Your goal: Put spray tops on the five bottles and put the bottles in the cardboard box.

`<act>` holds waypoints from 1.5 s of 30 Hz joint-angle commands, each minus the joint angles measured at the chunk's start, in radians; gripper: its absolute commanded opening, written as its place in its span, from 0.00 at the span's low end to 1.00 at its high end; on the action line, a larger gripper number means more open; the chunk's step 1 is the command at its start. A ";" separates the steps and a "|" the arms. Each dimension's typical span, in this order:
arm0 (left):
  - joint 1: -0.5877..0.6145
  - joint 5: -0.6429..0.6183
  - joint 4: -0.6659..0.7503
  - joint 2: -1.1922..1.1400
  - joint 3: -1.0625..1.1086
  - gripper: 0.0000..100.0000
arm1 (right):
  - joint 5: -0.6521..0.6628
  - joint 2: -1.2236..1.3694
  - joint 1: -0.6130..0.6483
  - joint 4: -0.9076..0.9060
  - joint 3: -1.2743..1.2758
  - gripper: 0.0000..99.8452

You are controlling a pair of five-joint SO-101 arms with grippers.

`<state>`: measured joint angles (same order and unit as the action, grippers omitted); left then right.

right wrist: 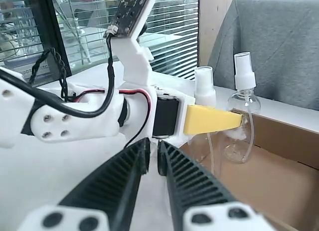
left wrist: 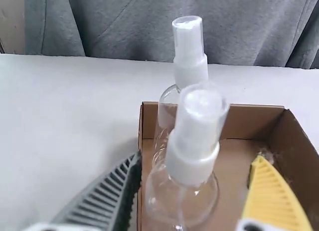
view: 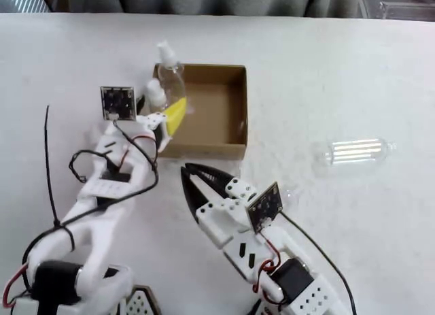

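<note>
Left claw (left wrist: 198, 160) apart around capped bottle (left wrist: 182, 196) in box (left wrist: 249, 114) | right claw (right wrist: 152, 143) together | high view: loose bottle (view: 357, 152) lying on table (view: 340, 70)

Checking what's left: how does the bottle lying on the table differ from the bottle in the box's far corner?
The lying bottle has a bare neck; the corner bottle wears a white spray top. The lying bottle is on its side, the corner bottle upright. The lying bottle rests on the table, apart from the box; the corner bottle stands inside it. Both are clear plastic.
</note>
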<state>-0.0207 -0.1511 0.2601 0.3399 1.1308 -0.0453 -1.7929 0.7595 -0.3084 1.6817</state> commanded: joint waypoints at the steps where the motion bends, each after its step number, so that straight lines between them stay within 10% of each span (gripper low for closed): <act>1: -0.002 0.009 -0.081 0.119 -0.009 0.33 | 0.009 -0.001 0.001 -0.004 0.008 0.02; 13: -0.001 0.012 -0.295 0.249 -0.009 0.33 | 0.009 -0.002 -0.001 -0.021 0.008 0.02; 30: 0.008 0.083 -0.970 0.598 0.017 0.33 | 0.009 -0.001 -0.001 -0.025 0.008 0.02; 39: 0.010 0.097 -1.022 0.834 0.213 0.04 | 0.009 -0.001 -0.016 -0.025 0.008 0.02; 45: 0.038 0.157 -1.119 1.026 0.313 0.03 | 0.009 -0.007 -0.114 -0.018 0.003 0.02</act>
<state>-0.0084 -0.0176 -0.8109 1.2743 1.4300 -0.0453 -1.7929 0.6966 -0.3299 1.6817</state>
